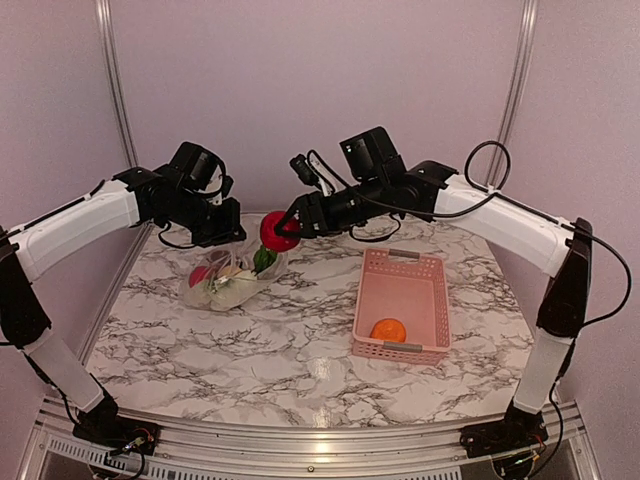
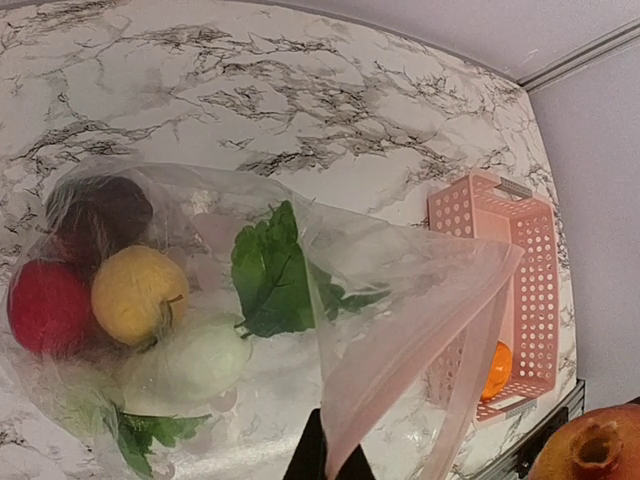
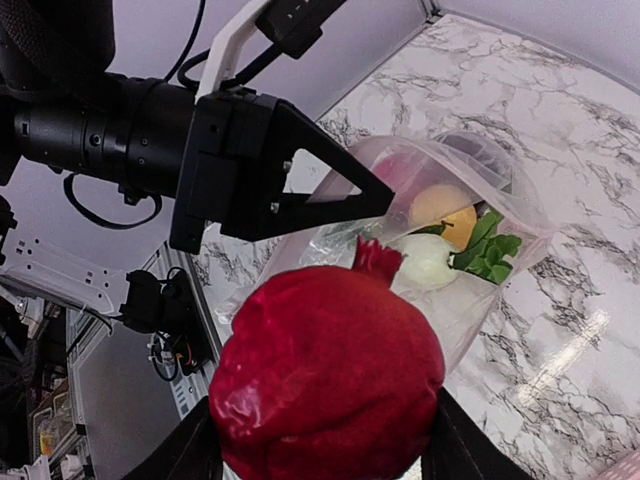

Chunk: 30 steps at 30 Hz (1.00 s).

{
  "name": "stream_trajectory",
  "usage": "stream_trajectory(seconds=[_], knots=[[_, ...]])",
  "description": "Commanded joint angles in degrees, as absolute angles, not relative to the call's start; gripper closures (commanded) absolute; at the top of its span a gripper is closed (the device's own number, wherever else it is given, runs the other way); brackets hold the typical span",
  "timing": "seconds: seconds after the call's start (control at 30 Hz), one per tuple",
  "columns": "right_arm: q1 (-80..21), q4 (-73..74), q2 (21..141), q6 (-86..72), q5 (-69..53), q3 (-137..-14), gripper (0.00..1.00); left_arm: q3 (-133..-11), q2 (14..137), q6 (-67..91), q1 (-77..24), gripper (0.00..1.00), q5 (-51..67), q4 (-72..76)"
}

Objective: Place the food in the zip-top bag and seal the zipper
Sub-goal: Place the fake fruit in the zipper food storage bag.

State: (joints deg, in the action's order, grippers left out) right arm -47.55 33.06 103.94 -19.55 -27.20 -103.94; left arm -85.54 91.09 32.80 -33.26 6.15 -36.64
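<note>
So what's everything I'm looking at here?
table: one, marbled white-grey, under everything
zip-top bag: one, clear, left of centre
red ball, yellow ball, dark one, pale piece, green leaves: inside bag
pomegranate: one, red, in the air at bag's mouth
basket: one, pink, right
orange fruit: one, in basket
left gripper: black, pinching bag's edge
right gripper: black, holding pomegranate

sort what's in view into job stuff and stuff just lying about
Job: zip-top bag, held pomegranate, orange fruit, bagged yellow fruit, red fruit, leafy greens.
Lying about: pink basket (holds the orange fruit), marble table.
</note>
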Motion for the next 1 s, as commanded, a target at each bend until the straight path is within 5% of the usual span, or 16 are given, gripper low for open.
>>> stream_trajectory(seconds=[0.0,0.17,0.4,0.8,0.97], knots=[[-48.91,30.08,109.37,-20.67,-28.52,-108.13,0.52,-88.58,90.01,34.02,-33.13,1.00,7.77,-37.10],[-49.36,30.62,112.68,-20.13,-23.98,-112.20,0.50,-90.14,89.14,34.83,-33.13,1.00,8.05,-37.12],[-50.97,33.56,119.23,-18.36,-22.08,-123.05,0.16,-91.22,88.79,35.39,-33.13,1.00,8.00,-37.15],[-50.54,37.35,107.57,-13.86,-15.54,-115.92,0.12,-92.57,84.79,35.12,-31.60,1.00,1.37,-36.78],[-48.27,37.78,98.04,-14.74,-8.57,-104.47,0.02,-78.64,72.97,33.90,-31.49,1.00,-8.83,-18.24]])
